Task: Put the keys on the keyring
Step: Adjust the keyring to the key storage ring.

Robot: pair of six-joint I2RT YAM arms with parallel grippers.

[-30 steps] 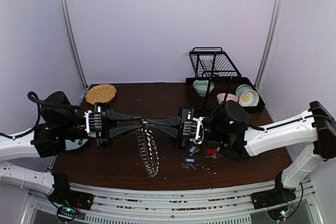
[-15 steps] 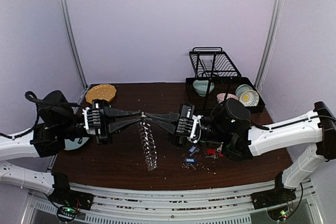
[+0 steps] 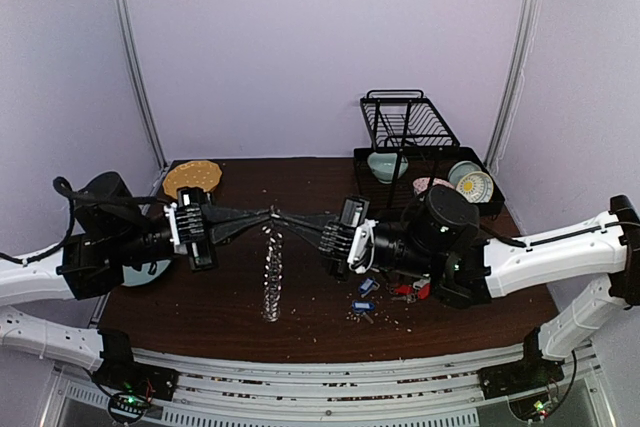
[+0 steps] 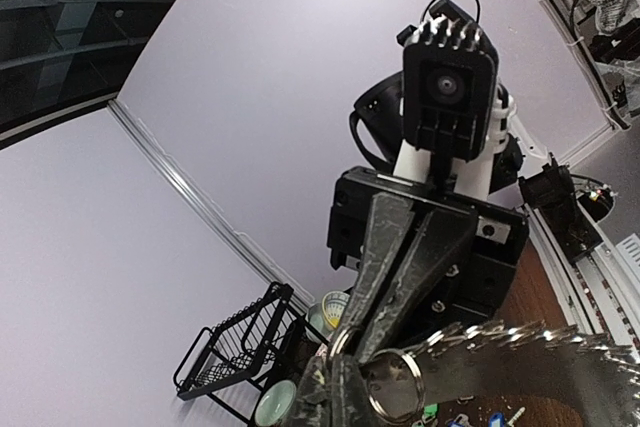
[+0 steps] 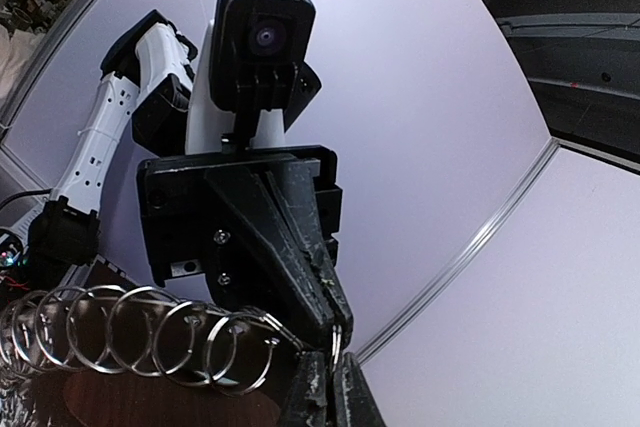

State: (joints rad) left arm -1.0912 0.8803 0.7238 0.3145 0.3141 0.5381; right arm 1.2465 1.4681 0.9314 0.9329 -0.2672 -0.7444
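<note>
Both jaws pinched shut on the keyring top, left gripper meeting right gripper; keys loose near bench front edge.

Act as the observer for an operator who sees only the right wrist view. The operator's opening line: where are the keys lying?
Observer: The keys lie on the table, close by the right arm.
Operator: Where does the keyring end?
Observer: The keyring hangs straight down from the left end effector and right end effector, reaching near the table.
Operator: Anything behind?
Observer: A dish rack holding bowls stands at the back right.
</note>
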